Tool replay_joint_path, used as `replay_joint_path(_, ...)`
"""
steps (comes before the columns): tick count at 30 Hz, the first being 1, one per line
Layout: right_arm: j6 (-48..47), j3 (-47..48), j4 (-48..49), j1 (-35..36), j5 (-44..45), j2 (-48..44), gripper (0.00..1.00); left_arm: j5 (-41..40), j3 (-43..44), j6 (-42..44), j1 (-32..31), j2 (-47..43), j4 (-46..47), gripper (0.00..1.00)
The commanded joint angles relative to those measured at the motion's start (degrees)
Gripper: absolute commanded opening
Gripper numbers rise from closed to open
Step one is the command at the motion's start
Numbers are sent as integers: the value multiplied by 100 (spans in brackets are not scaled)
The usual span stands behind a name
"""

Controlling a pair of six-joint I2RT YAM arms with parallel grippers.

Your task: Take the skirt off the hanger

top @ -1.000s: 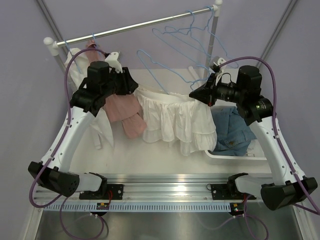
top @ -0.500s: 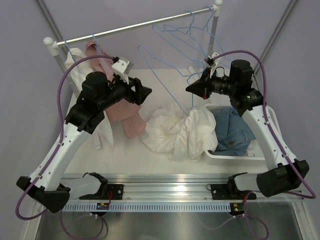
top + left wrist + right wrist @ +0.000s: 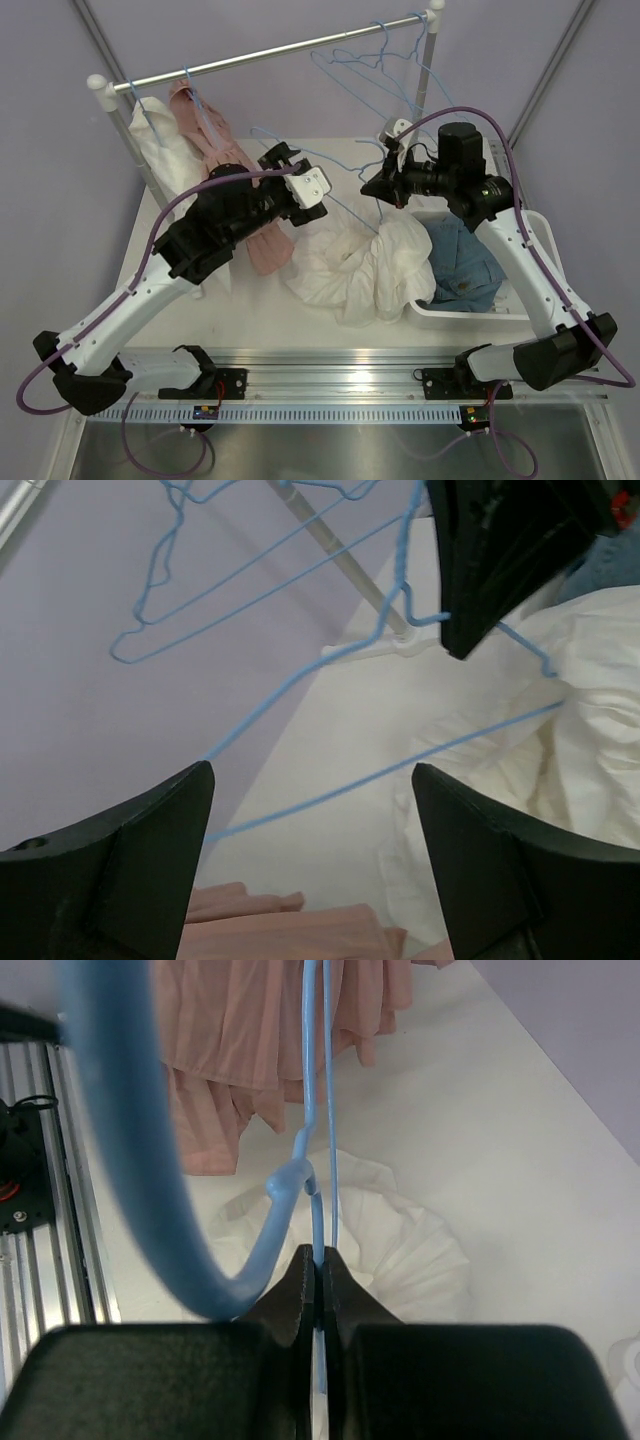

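A: Skirt [image 3: 350, 265]?
B: White, heaped on the tabletop [image 3: 255, 312] near its middle. Right edge lies against the bin [image 3: 470, 312]; bare surface runs along its near edge.
A: Hanger [image 3: 350, 210]?
B: Blue wire, tilted, low end meeting the folds. Caught or free, cannot tell.
A: Right tool [image 3: 318, 1270]?
B: Clenched on the hanger wire, above the skirt.
A: Left tool [image 3: 312, 780]?
B: Released, fingers wide apart, hanger wire showing in the gap. Pink garment [image 3: 265, 240] beside it.
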Motion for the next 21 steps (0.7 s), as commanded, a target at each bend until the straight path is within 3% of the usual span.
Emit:
replay_joint_path(1, -738, 288, -295, 135, 268, -17, 0, -875, -7, 1111, -59, 111, 828, 84)
replay_joint_path(4, -967, 358, -471, 240, 321, -34, 0, -876, 81, 1393, -68, 260, 935, 85)
replay_joint_path(9, -1169, 464, -700, 249, 102, -52, 0, -454, 494, 1632, -59, 866, -49, 85)
replay_joint_path(17, -1178, 543, -937, 241, -268, -158, 0, -480, 292, 1606, -50, 937, 319, 74)
replay_joint_path(19, -1170, 517, -937, 241, -321, -175, 0, -454, 362, 1535, -50, 911, 372, 60)
replay_joint_path(21, -1126, 482, -911, 250, -330, -184, 0, -480, 380, 1439, -50, 885, 442, 40)
